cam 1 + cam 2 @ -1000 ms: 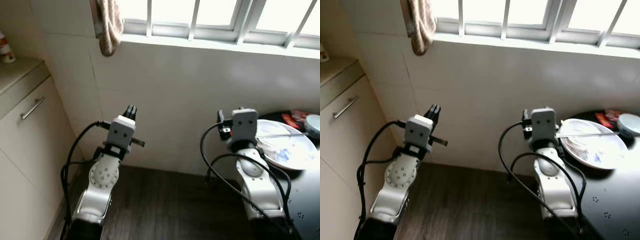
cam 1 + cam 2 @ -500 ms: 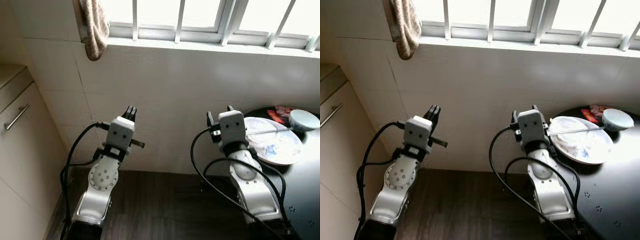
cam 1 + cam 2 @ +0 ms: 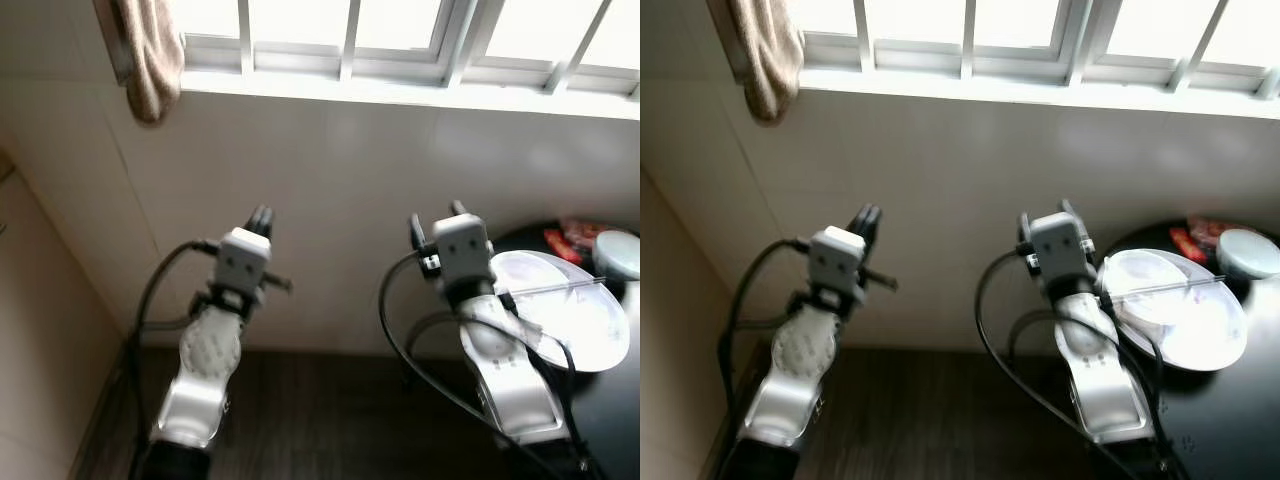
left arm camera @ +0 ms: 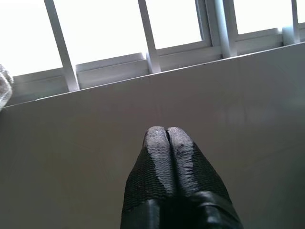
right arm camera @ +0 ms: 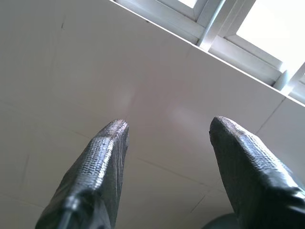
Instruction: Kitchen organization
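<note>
Wall (image 3: 330,190) of pale tile closes the space straight ahead, running up to a barred window (image 3: 1040,30) whose sill forms a bright ledge across the top. A brownish cloth (image 3: 145,55) hangs from the window's left end. Beige cabinet side (image 3: 670,330) borders the scene on the robot's left, and a round black table (image 3: 1230,410) cuts in at the lower right, its curved edge near the right arm. Between cabinet and table lies a strip of dark wood floor (image 3: 940,420), the open ground in front of the robot, reaching to the foot of the wall.

On the table rests a white plate (image 3: 1200,335) with a thin utensil (image 3: 1165,287) laid across it; just beyond it sit a pale blue bowl (image 3: 1250,250) and a small red packet (image 3: 1190,240), both near the wall.

Both silver arms are raised with elbows low and forearms slanting up toward the wall. The left gripper (image 4: 167,133) points up at the tile below the sill, its two black fingers pressed together with nothing between them. The right gripper (image 5: 167,138) is aimed likewise at the tile under the window frame, its fingers (image 5: 107,152) spread wide apart and bare. The right wrist stands just left of the plate, apart from it, with black cable looping below.
</note>
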Motion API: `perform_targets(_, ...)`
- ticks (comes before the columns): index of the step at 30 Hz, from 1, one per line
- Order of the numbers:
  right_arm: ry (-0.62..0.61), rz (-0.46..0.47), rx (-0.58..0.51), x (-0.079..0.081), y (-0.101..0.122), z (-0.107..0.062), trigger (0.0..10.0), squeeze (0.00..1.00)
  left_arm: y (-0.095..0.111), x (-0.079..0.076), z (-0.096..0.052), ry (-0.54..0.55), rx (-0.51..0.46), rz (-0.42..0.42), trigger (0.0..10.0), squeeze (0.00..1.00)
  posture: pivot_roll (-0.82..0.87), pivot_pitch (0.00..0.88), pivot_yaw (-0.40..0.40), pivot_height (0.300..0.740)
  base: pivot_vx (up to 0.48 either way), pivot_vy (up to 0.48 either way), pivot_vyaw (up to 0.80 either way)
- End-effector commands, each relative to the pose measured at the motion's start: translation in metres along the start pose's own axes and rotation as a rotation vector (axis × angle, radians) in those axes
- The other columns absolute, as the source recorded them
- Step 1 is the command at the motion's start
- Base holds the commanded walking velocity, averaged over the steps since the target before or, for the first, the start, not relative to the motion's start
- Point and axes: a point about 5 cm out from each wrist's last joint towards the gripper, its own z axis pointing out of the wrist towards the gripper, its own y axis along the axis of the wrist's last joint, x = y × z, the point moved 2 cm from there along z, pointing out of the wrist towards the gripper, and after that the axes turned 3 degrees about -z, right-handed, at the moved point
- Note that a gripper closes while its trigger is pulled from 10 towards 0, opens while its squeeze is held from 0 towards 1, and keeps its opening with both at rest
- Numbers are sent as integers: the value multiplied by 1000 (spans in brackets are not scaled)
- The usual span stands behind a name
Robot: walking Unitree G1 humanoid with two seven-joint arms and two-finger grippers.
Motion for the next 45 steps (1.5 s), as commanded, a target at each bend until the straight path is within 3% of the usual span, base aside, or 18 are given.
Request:
perform_targets(1,20,-8,-24,6,7,0,10000,0,-4,9,-5,18,18,21,10000,0,-45,0,-82,740,0,0,0)
perform_targets(8,48,-24,-25,7,6,-1,10000,0,-4,8,-5,16,20,21,10000,0,-48,0,-81,740,0,0,0)
perform_targets(11,113,-131,37,11,-7,-1,10000,0,-5,8,-4,15,22,21,10000,0,-52,0,-79,740,0,0,0)
perform_targets(17,124,-179,114,10,-21,-1,10000,0,-5,8,-4,12,25,22,10000,0,-49,0,-79,740,0,0,-400)
perform_targets(20,160,-125,175,16,-27,0,10000,0,-5,9,-5,13,27,25,10000,0,-47,0,-80,740,0,0,-529)
perform_targets(26,178,-184,123,19,-19,1,10000,0,-6,10,-5,14,30,28,10000,0,-47,0,-80,740,0,0,-630)
perform_targets(30,237,-284,90,24,-15,0,10000,0,-6,9,-5,11,34,28,10000,0,-47,0,-78,740,0,0,0)
perform_targets(33,369,-491,118,33,-27,-6,10000,0,-7,9,-5,9,36,28,10000,0,-48,0,-77,740,0,0,0)
perform_targets(34,395,-519,128,35,-30,-8,10000,0,-7,9,-5,9,37,28,10000,0,-48,0,-77,740,0,0,0)
perform_targets(40,492,-610,279,34,-59,-16,10000,0,-7,8,-4,6,40,27,10000,0,-50,0,-78,740,0,0,0)
perform_targets(45,467,-628,354,25,-68,-8,10000,0,-7,8,-4,6,41,28,10000,0,-44,0,-79,740,0,0,0)
